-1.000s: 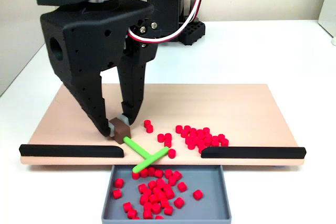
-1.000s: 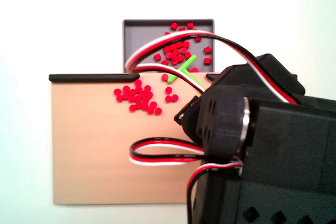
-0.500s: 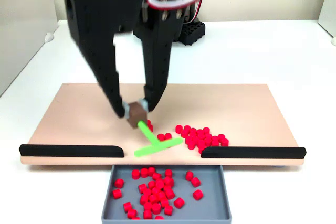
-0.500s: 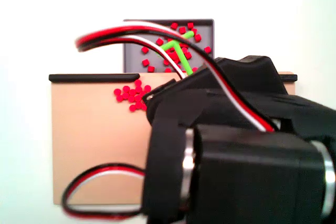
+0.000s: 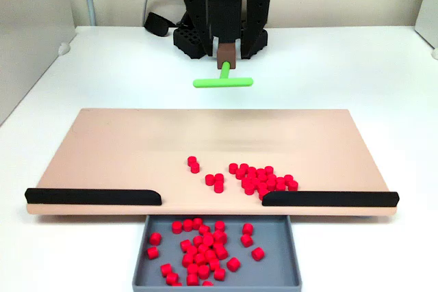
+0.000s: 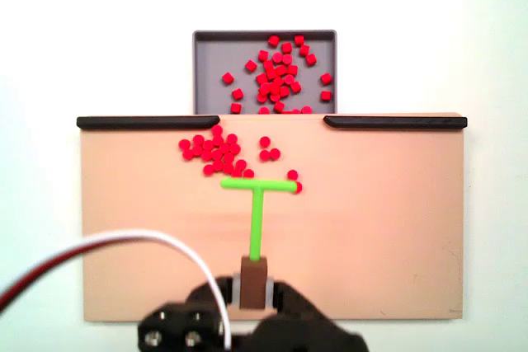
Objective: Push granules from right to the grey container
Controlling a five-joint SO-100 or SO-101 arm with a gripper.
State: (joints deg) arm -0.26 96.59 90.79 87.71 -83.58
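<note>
Your black two-finger gripper (image 6: 252,286) is clamped on the brown block of the green T-shaped plastic pusher (image 6: 256,204). Tiny red plastic granules (image 5: 256,178) lie on the tan wooden board (image 5: 123,148) — others sit in the shallow grey plastic container (image 5: 274,264).

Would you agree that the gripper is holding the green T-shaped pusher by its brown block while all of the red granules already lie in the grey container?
Not quite. The gripper does hold the green pusher by its brown block, but only some granules lie in the grey container. A fixed view shows another cluster on the tan board.
</note>
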